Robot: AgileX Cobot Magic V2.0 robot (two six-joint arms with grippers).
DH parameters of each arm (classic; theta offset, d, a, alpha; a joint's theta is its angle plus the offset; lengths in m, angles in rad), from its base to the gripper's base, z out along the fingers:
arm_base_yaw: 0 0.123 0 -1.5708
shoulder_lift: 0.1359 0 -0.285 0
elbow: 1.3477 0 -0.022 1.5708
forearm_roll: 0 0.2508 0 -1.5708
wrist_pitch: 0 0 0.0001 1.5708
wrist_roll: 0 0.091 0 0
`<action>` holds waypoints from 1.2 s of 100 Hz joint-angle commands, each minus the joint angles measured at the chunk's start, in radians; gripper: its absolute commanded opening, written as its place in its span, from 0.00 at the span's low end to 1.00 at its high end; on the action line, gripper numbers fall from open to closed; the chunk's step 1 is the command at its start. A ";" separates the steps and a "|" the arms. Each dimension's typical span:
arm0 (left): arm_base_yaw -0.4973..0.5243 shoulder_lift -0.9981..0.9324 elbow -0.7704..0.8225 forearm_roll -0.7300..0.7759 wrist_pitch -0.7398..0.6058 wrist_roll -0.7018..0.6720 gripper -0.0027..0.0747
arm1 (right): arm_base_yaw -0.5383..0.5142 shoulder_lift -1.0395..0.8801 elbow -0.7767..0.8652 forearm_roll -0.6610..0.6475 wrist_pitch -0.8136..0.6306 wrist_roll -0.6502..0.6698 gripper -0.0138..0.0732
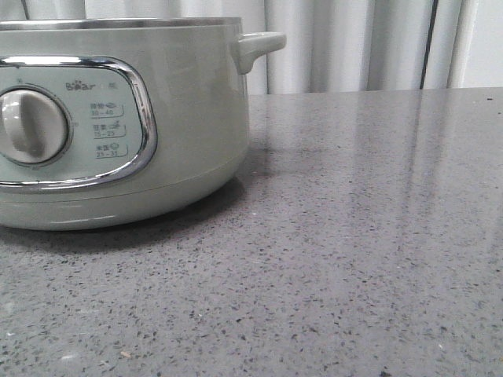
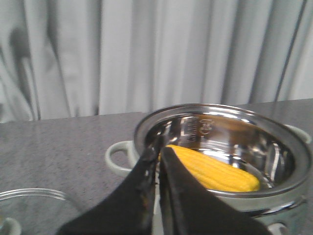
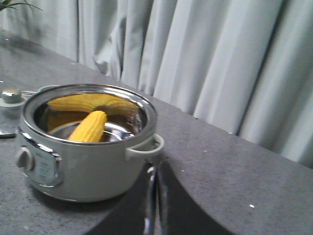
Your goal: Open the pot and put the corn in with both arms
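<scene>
The sage-green pot stands at the left of the front view, open, with its cream dial and side handle showing. The yellow corn lies inside the steel bowl; it also shows in the right wrist view, leaning on the inner wall. My left gripper is shut and empty, just above the pot's near rim. My right gripper is shut and empty, just outside the pot, below its side handle. Neither gripper shows in the front view.
The glass lid lies on the grey speckled counter beside the pot; its knob shows left of the pot. Pale curtains hang behind the counter. A plant leaf is at the far corner.
</scene>
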State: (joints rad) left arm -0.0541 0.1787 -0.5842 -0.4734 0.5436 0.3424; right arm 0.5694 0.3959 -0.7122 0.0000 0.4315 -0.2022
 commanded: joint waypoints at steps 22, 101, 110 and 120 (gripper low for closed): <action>-0.009 0.012 -0.012 -0.097 -0.047 0.061 0.01 | -0.098 -0.217 0.037 -0.039 -0.065 0.004 0.11; -0.009 0.012 0.011 -0.075 -0.086 0.061 0.01 | -0.098 -0.233 0.038 -0.039 -0.067 0.004 0.11; -0.009 0.009 0.085 -0.008 -0.223 0.060 0.01 | -0.098 -0.233 0.038 -0.039 -0.067 0.004 0.11; -0.009 -0.016 0.201 0.075 -0.320 0.008 0.01 | -0.098 -0.233 0.038 -0.039 -0.067 0.004 0.11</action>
State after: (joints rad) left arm -0.0558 0.1675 -0.4381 -0.4521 0.3731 0.3935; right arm 0.4801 0.1502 -0.6543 -0.0298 0.4383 -0.1983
